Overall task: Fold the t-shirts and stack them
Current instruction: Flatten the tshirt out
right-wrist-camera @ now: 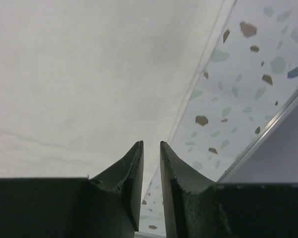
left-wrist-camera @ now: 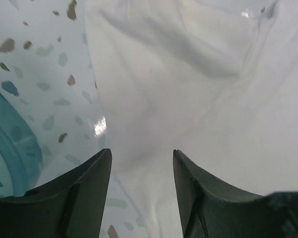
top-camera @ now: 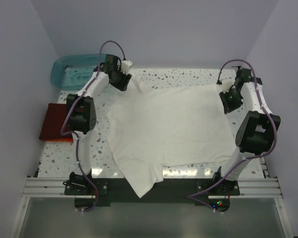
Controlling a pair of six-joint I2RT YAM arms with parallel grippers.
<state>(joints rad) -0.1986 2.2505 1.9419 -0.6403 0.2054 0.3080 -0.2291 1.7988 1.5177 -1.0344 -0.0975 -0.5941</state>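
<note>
From above, the large cream-white cloth t-shirt (top-camera: pixel 169 129) lay spread on the speckled table (top-camera: pixel 188 75), with the dark red folded t-shirt (top-camera: pixel 52 121) well to its left. Left wrist: the left gripper (left-wrist-camera: pixel 141 156) had its jaws apart over the white cloth. Right wrist: the right gripper (right-wrist-camera: pixel 151 145) had its jaws barely parted over the hem.

A lab test cell: plain walls (top-camera: pixel 164 29) enclose a speckled table (top-camera: pixel 188 77) fronted by an aluminium rail (top-camera: pixel 45 186).
</note>
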